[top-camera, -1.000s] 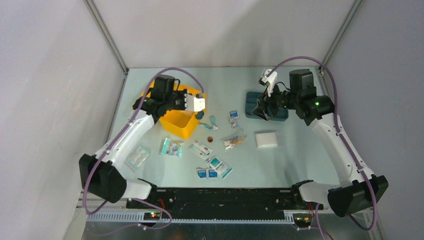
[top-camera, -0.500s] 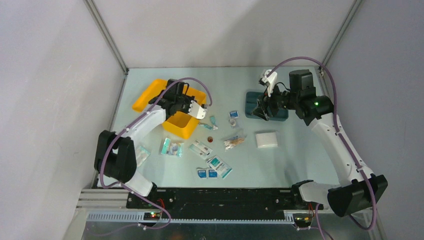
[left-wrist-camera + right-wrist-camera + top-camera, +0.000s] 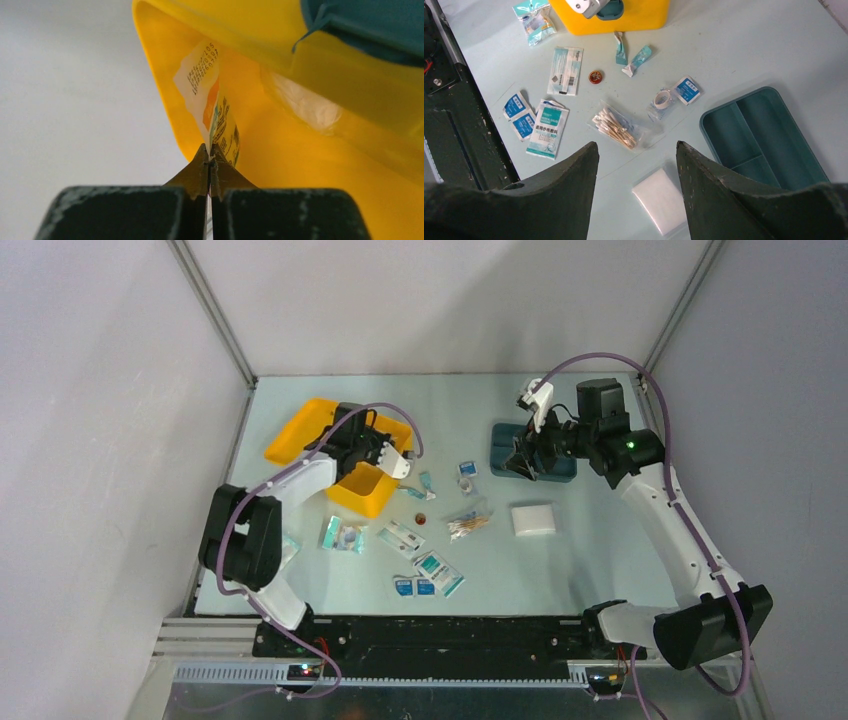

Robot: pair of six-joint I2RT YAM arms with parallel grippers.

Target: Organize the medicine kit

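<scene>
The yellow medicine kit (image 3: 372, 502) sits open at the far left of the counter (image 3: 560, 570), its lid laid back. The left fingers (image 3: 192, 175) are pinched tight on the edge of a thin printed packet (image 3: 210, 100), which shows against the kit's yellow wall. The right fingers (image 3: 569, 190) stand wide apart with nothing between them, above the counter beside the dark teal divided tray (image 3: 744, 135). A bag of cotton swabs (image 3: 616, 129) and a white pad (image 3: 661, 200) lie beneath them.
</scene>
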